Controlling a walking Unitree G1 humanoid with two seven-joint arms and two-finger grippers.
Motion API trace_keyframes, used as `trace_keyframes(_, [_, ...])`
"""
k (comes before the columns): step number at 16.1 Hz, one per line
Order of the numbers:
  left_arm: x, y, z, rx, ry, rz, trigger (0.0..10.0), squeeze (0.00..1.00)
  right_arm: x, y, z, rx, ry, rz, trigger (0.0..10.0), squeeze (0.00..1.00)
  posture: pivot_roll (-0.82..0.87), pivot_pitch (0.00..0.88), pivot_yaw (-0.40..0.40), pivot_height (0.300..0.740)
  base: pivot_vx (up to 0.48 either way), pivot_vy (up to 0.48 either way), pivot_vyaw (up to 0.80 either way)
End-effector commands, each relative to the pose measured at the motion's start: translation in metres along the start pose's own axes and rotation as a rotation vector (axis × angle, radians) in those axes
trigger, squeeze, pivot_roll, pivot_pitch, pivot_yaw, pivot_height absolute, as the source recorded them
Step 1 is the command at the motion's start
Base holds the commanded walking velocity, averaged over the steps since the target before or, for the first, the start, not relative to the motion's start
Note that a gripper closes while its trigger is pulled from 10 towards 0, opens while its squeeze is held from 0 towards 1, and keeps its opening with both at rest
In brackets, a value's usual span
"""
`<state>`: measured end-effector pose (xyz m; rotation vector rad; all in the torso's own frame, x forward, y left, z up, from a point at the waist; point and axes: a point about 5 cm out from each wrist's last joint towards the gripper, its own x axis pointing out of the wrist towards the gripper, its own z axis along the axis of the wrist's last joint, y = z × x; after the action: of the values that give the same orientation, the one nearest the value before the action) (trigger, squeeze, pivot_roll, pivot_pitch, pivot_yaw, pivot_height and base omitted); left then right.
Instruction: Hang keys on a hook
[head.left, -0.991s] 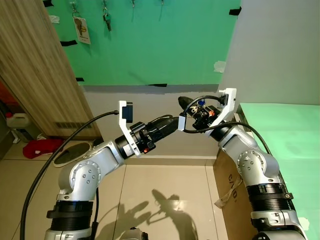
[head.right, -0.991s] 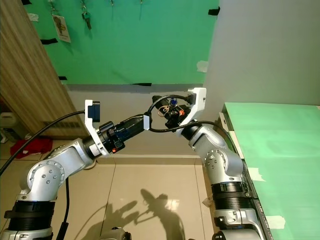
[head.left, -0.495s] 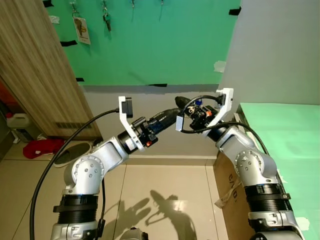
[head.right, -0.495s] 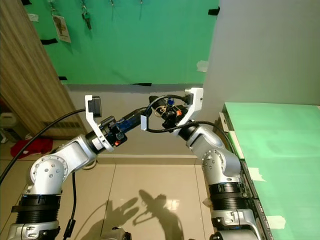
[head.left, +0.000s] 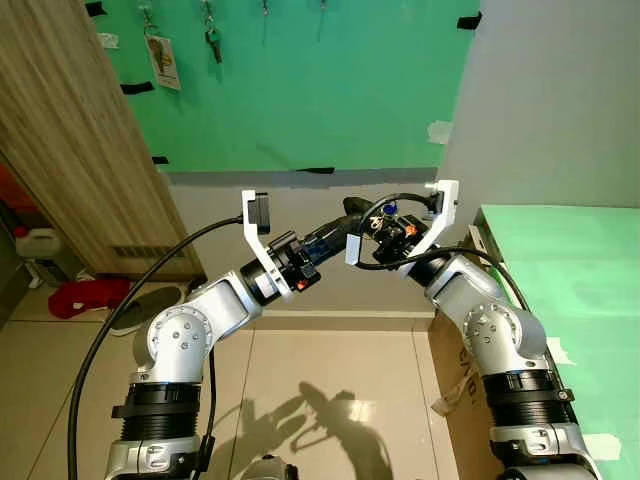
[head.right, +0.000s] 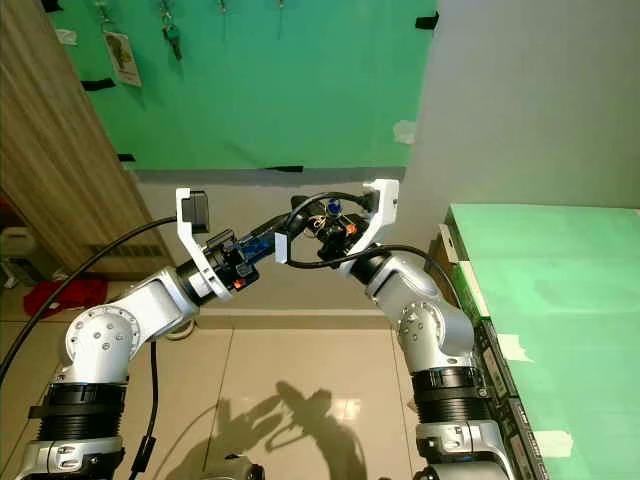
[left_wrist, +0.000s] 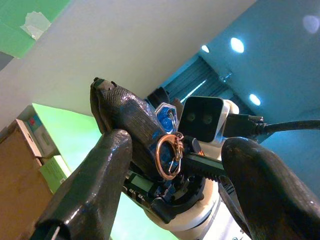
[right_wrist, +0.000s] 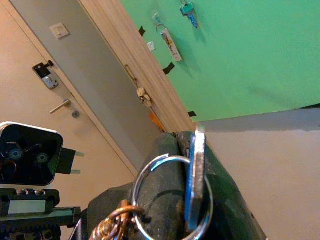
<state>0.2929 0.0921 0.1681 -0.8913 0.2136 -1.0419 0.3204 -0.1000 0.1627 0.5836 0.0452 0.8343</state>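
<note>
Item: keys (left_wrist: 169, 131), a blue-headed key on a silver split ring with a copper clasp (left_wrist: 167, 159) dangling below, pinched near the base of the right gripper's fingers in mid-air in front of the robot's chest, well below the hooks. Left gripper (left_wrist: 172, 165): fingers spread wide, one on each side of the clasp, touching nothing, seemingly set to take the bunch over. Hazards, as judged: the clasp hangs loose and can swing, so closing fingers may catch only its edge or the thin ring and let the bunch slip; if the right gripper releases before the left has a firm hold, the keys fall to the tiled floor (head.left: 300, 370); the two sets of fingers sit very close and could knock together. Beyond: green wall panel (head.left: 330, 90) carrying a row of hooks (head.left: 265, 8), two occupied by a tagged key (head.left: 163, 58) and a dark key (head.left: 214, 40); wooden door (head.left: 70, 150) to the left.
</note>
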Motion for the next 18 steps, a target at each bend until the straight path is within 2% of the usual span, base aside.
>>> trace_keyframes(1, [0.002,0.001,0.002,-0.001,0.008,0.013,10.0,0.0,0.002,0.005,0.005,-0.014,-0.016,0.013,0.0,0.0,-0.02,0.0,0.097,0.708,0.0,0.0,0.0])
trace_keyframes(18, [0.011,0.006,-0.009,-0.018,0.025,0.019,10.0,0.0,0.007,0.01,0.013,-0.023,-0.021,0.035,0.0,0.0,-0.03,0.0,0.08,0.708,0.0,0.0,0.0])
